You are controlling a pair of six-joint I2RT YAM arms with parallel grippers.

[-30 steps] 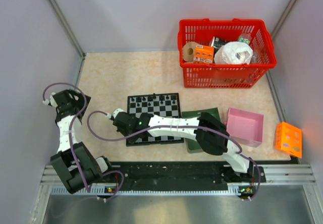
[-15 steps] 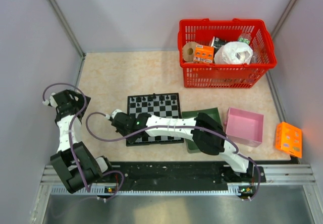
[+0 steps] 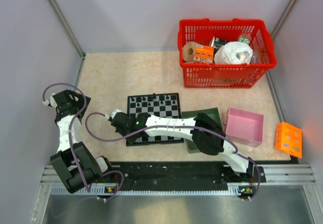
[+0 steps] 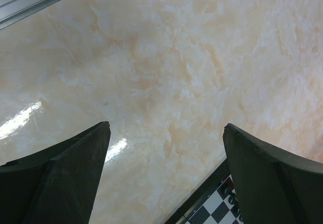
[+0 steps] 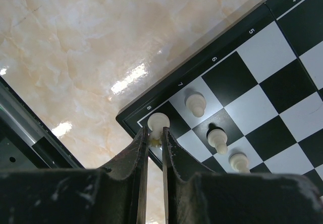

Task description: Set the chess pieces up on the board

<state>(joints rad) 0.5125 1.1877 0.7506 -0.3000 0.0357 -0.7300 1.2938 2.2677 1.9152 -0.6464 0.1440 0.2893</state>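
- A small whitish plastic chess piece (image 5: 158,121) with a rounded head is seen just below the centre of the right wrist view. It is over the corner square of the flat black-and-white checkered board (image 5: 262,47), beside the printed 8. Whether it rests on the square cannot be told.
- It is judged very light, rigid and smooth, so easily tipped or squeezed out sideways. A hold low on the narrow stem, under the head, is judged best.
- The right gripper (image 5: 155,134) is closed to a narrow slit on that stem.
- Three more whitish pieces (image 5: 196,104) are stood on nearby squares, close enough to be knocked.
- The left gripper (image 4: 165,129) is spread wide with nothing between its fingers, above the glossy beige marbled tabletop (image 4: 166,57).
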